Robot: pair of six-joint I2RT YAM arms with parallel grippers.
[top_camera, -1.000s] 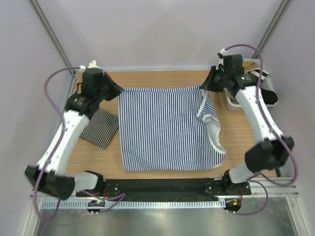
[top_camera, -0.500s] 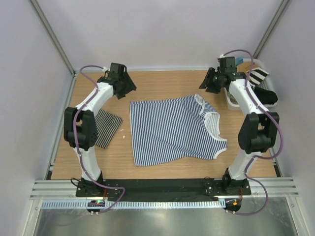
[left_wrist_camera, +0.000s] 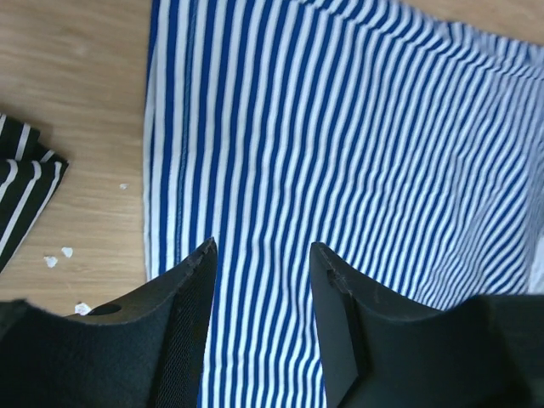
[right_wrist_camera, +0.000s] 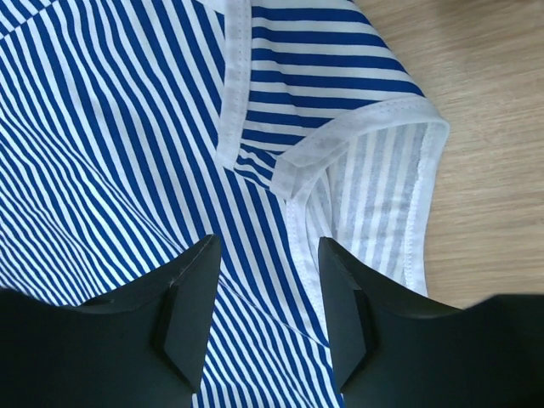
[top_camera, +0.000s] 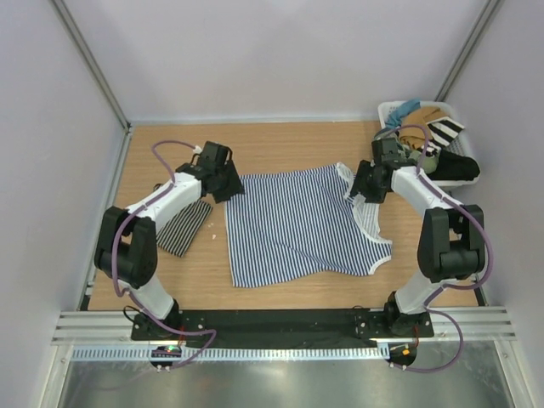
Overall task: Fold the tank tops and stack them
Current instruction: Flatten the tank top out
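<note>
Grippers: left gripper (left_wrist_camera: 263, 251) and right gripper (right_wrist_camera: 268, 242) both parted, empty, over blue-and-white tank top (top_camera: 297, 225) spread mid table (top_camera: 280, 140); black-and-white tank top (top_camera: 180, 225) lies beside, left. Best: pinch both far corners low, together, for a straight fold.

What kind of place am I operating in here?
Likely a lab robot cell: wooden tabletop boxed in by plain pale walls, black mounting rail at the near edge, white bin of clothes.

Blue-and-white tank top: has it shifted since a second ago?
Yes. In the top view, the blue-and-white tank top's left edge has pulled rightward, away from the folded black-and-white tank top beside it.
</note>
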